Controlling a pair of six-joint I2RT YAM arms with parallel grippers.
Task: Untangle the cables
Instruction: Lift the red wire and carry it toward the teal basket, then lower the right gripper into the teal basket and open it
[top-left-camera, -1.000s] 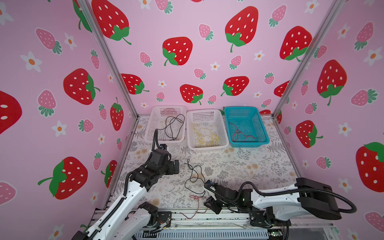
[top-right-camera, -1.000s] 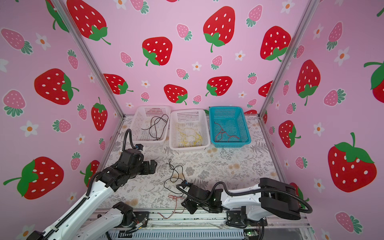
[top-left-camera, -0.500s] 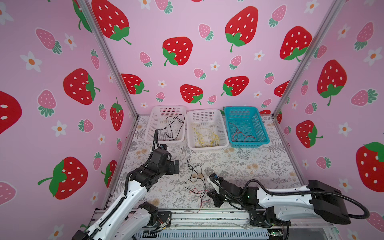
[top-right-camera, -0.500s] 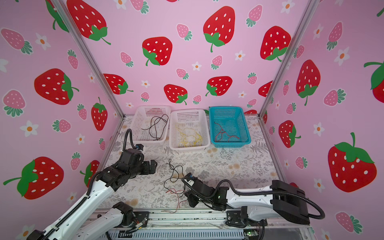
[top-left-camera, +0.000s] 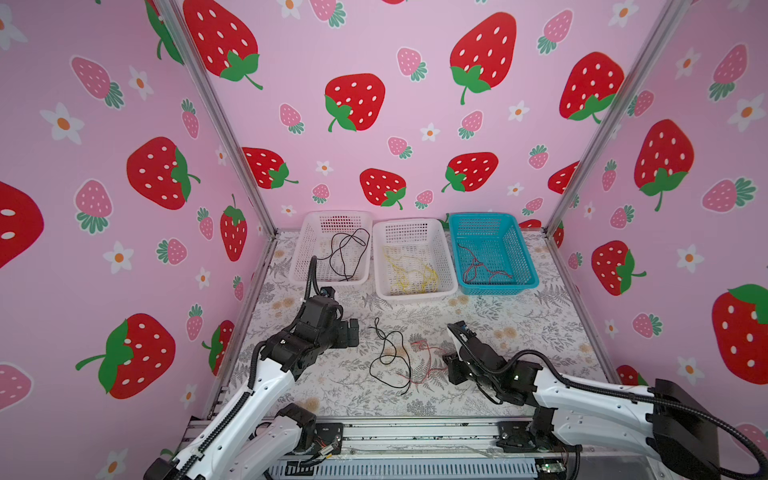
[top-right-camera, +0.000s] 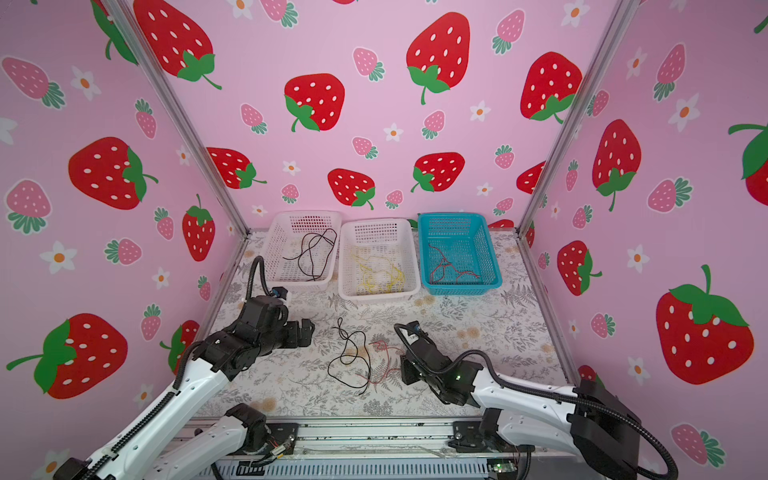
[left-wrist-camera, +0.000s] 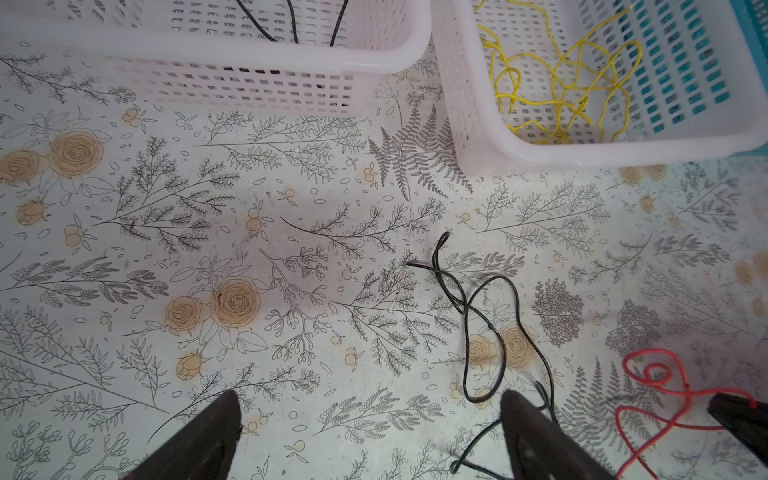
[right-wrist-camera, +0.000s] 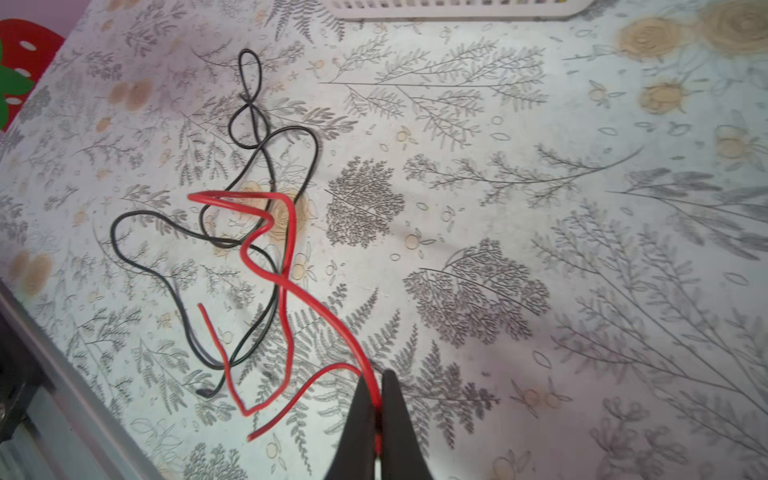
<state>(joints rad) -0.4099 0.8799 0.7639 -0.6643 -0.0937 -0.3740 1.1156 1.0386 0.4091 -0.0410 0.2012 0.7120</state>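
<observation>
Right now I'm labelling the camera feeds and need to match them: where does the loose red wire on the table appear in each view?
In a top view: the loose red wire lies near the front middle of the table.
In a top view: the wire, same spot.
Left wrist view: the wire, just beyond the black wire.
Right wrist view: mid-frame, pinched in the shut right end effector.
Shared landmark: the black wire crossing it.

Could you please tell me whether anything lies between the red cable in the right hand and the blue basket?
Nothing visible stands on the table between the red cable, pinched in the shut right hand, and the blue basket. However, the black cable crosses its loops beside the hand and may drag along.
</observation>
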